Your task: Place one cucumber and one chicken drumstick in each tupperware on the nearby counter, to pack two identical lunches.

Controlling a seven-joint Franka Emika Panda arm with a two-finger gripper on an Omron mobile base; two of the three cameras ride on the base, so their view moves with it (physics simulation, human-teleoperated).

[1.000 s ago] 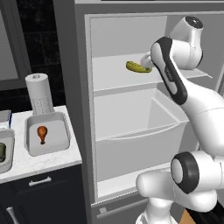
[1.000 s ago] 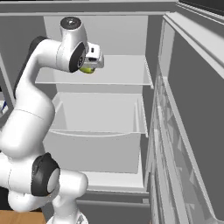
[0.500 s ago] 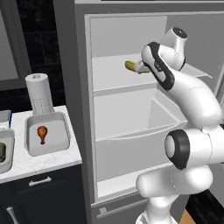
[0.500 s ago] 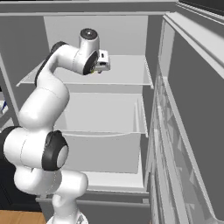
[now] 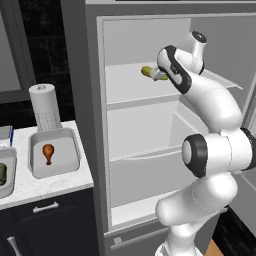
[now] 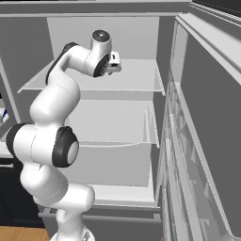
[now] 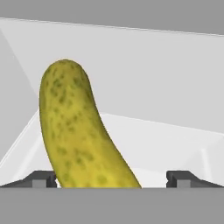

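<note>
An open grey fridge [image 5: 145, 150] with pale shelves [image 6: 127, 87] stands beside dark lower cabinets [image 5: 45, 220], black tiled wall [image 5: 40, 45] behind, wooden floor [image 6: 19, 233] below.

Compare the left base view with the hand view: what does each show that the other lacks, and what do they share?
Left base view alone: the counter with two tupperware containers, one holding a chicken drumstick, the other at the frame's edge with something dark green inside, plus a paper towel roll and the arm reaching into the fridge.

Hand view alone: the open gripper, fingertips on either side of the cucumber's near end, not closed on it.

Both: the yellow-green cucumber on the upper fridge shelf.
</note>
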